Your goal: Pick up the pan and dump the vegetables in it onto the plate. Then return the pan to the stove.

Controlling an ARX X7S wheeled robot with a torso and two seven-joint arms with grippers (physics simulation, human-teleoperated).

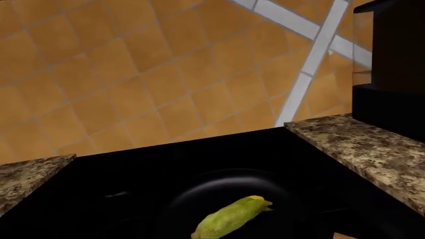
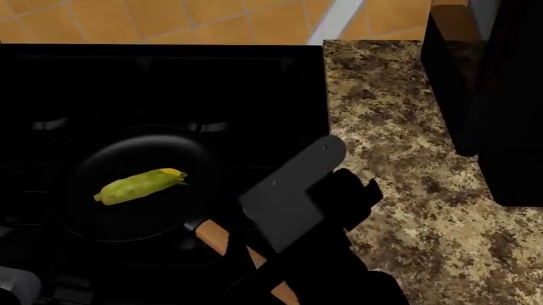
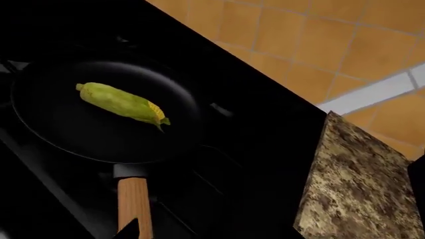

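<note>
The black pan (image 2: 140,190) sits on the stove (image 2: 170,82) with the small ear of corn (image 2: 140,185) lying in it. Its tan handle (image 2: 216,240) runs toward me, under my right arm (image 2: 306,203). In the right wrist view the pan (image 3: 79,129), the corn (image 3: 123,102) and the handle (image 3: 133,201) show, with one dark fingertip (image 3: 129,230) at the handle's near part. The other finger is lost in the dark. The left wrist view looks across the stove at the tiled wall, with the corn (image 1: 232,218) in the pan (image 1: 199,191) low in the picture, and shows no fingers. The plate is out of view.
Speckled granite counter (image 2: 398,159) lies to the right of the stove, with tall black objects (image 2: 484,95) at its far right. Orange tiled wall (image 2: 170,19) stands behind. A grey part (image 2: 13,284) shows at the lower left edge of the head view.
</note>
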